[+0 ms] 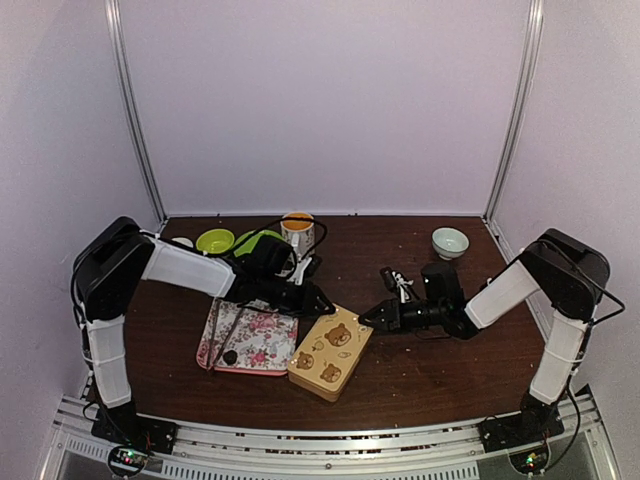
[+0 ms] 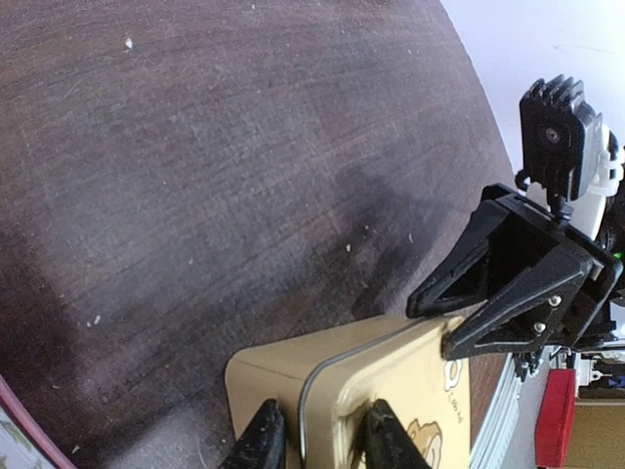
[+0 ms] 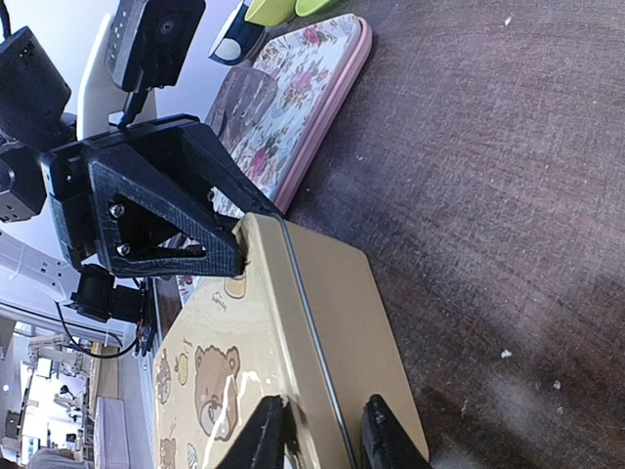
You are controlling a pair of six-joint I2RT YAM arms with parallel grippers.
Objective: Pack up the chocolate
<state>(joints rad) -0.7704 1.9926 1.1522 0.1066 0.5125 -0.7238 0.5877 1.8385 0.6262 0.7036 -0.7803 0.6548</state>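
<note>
One chocolate [image 1: 230,356] lies on the floral tray [image 1: 262,328], apart from both arms. These reach low and inward to the bear-printed tin [image 1: 331,352] beside the tray, where the left gripper [image 1: 323,300] and right gripper [image 1: 366,316] each pinch a rim corner. The lid's small lettering is unreadable.

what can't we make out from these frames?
- Tin contents: its closed top hides them in all views.
- Chocolate: a dark speck on the floral tray in the top view, too small to show its shape. I can't find it in either wrist view.
- Left gripper and right gripper: the bottom edge of each wrist view shows the fingertips. They straddle the tin's rim, but clamped or not is unclear.
</note>
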